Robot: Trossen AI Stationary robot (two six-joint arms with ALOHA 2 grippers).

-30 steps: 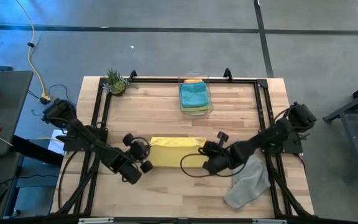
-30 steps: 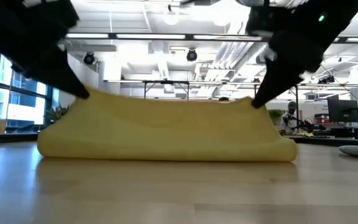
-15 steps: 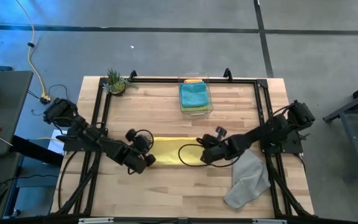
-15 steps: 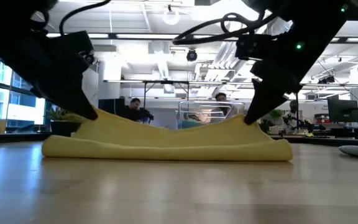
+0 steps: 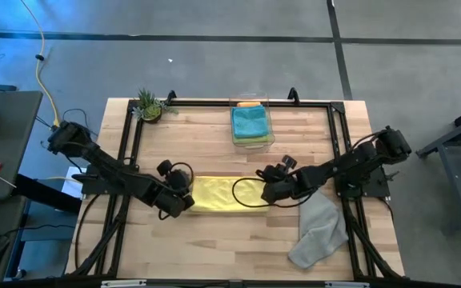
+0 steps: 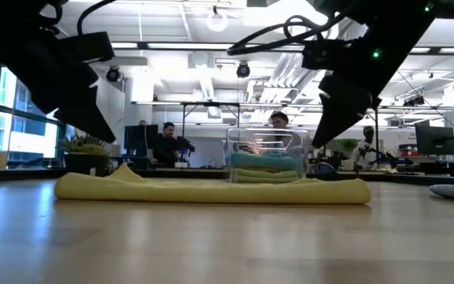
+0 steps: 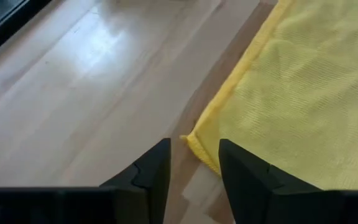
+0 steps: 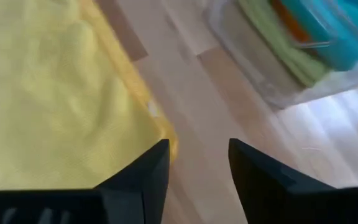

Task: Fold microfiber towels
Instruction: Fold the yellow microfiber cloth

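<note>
Two hands, left hand (image 5: 184, 198) and right hand (image 5: 269, 186), hover with fingers apart over opposite ends of the yellow towel (image 5: 214, 194) lying flat mid-frame on the desk (image 5: 214, 144).

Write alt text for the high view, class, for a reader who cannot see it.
A folded yellow towel lies flat mid-table, with the open left gripper and open right gripper at its ends. A clear bin of folded towels sits behind; a grey towel lies crumpled at right.
</note>
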